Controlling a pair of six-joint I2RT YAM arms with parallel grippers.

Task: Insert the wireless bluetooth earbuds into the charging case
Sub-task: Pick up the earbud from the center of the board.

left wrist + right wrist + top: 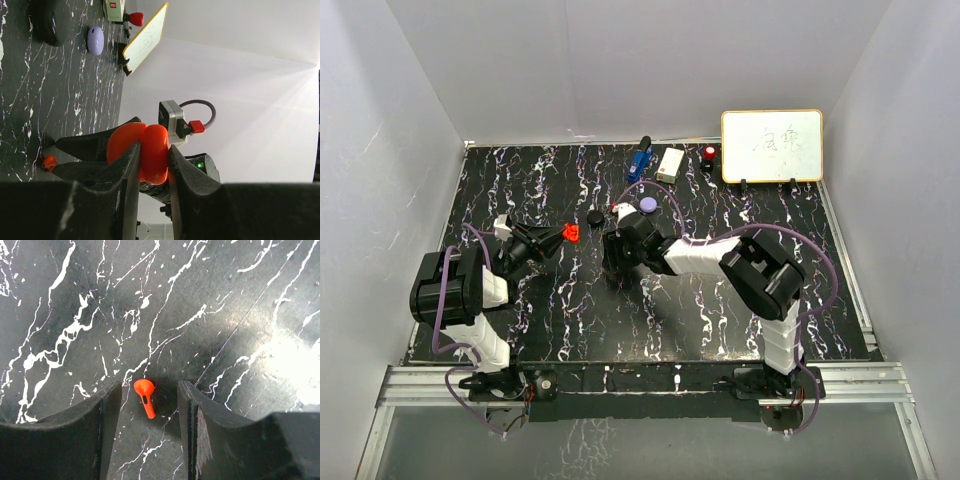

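Note:
My left gripper is shut on a red round charging case, held off the table; two rounded halves of the case show side by side. In the top view the left gripper holds this case left of centre. A red stemmed earbud lies flat on the black marbled table, between the fingers of my open right gripper, touching neither. The right gripper points down, just right of the case. In the left wrist view the earbud lies at the right fingers' tips.
A purple puck case and a black puck sit behind the grippers. At the back stand a blue gadget, a white box, a red item and a whiteboard.

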